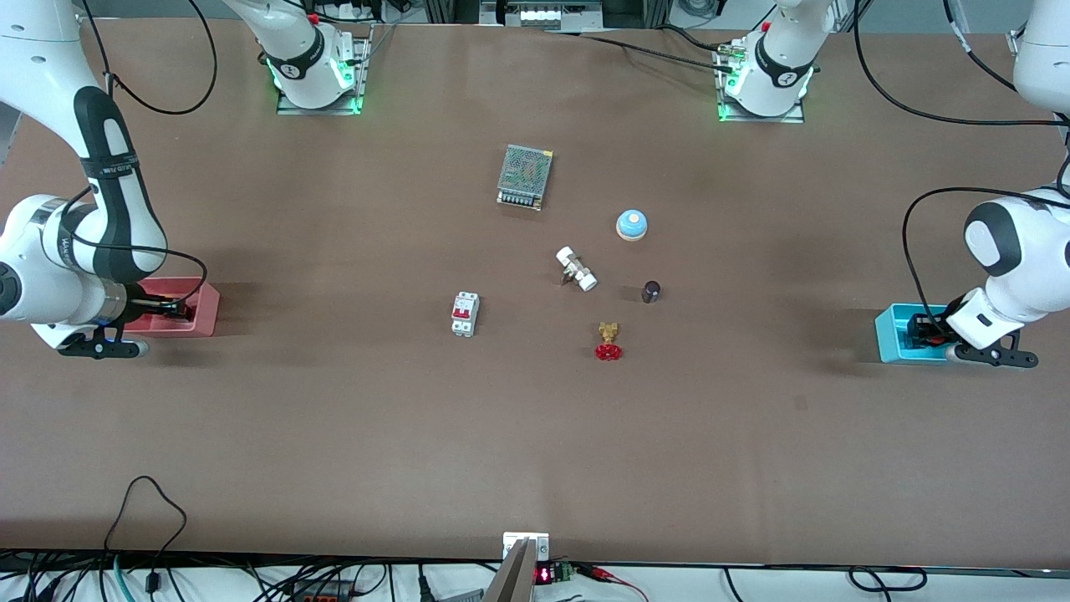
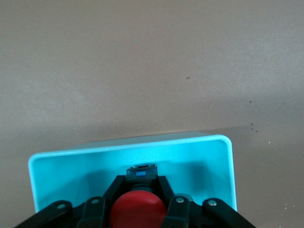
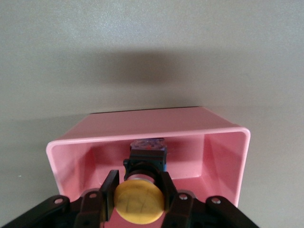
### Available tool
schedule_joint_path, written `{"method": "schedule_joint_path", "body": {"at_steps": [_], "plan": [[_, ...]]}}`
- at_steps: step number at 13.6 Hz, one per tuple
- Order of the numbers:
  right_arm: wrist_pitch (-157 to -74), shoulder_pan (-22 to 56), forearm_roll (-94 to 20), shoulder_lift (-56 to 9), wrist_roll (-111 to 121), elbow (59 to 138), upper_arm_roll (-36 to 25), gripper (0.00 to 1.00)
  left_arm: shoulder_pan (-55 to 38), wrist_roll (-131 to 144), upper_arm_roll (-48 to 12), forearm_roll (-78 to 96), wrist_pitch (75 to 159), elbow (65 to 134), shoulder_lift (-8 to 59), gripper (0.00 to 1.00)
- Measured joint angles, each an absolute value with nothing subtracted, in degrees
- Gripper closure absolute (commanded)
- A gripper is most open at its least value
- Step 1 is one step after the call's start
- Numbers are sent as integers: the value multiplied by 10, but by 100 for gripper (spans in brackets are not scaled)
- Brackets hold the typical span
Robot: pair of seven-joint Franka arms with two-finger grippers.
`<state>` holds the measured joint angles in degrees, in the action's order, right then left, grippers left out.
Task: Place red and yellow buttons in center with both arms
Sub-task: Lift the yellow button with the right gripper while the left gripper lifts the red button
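Both pincers reach into bins at the counter's point(image 1: 334, 435) ends.
The wrist views show the buttons: left pincer point(image 2: 138, 202) grasps the red button point(image 2: 137, 211) in the cyan bin point(image 2: 209, 161); right pincer point(image 3: 138, 192) grasps the yellow button point(image 3: 139, 202) in the pink bin point(image 3: 223, 156). Valve point(image 1: 609, 342) and bell point(image 1: 632, 224) sit mid-counter, well apart.

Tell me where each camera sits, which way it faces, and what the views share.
Front view: high across the table, facing both arms' bases.
Left wrist view: looks past the left gripper, jaws around the red button in the blue bin.
Right wrist view: right gripper around the yellow button in the pink bin.
Shared: both bins appear in front view.
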<state>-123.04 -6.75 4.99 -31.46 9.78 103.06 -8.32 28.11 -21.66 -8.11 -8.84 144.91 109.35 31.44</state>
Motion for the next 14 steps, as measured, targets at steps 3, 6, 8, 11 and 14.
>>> {"method": "schedule_joint_path", "body": {"at_steps": [3, 6, 8, 11, 14], "plan": [[-1217, -67, 50, -307, 108, 1023, -83, 67, 281, -241, -82, -88, 1450, 1080, 296, 76], [-1163, -65, 50, -268, 111, 1001, -81, 67, 280, -255, -94, -88, 1417, 1073, 245, 76], [-1108, -63, 47, -236, 111, 974, -75, 70, 279, -255, -117, -88, 1354, 1059, 216, 76], [-1051, -31, 10, -213, 99, 924, -65, 70, 278, -231, -172, -88, 1274, 1027, 203, 75], [-1041, 38, -14, -219, -18, 913, -61, 71, 274, -156, -238, -88, 1256, 1024, 204, 75]]}}
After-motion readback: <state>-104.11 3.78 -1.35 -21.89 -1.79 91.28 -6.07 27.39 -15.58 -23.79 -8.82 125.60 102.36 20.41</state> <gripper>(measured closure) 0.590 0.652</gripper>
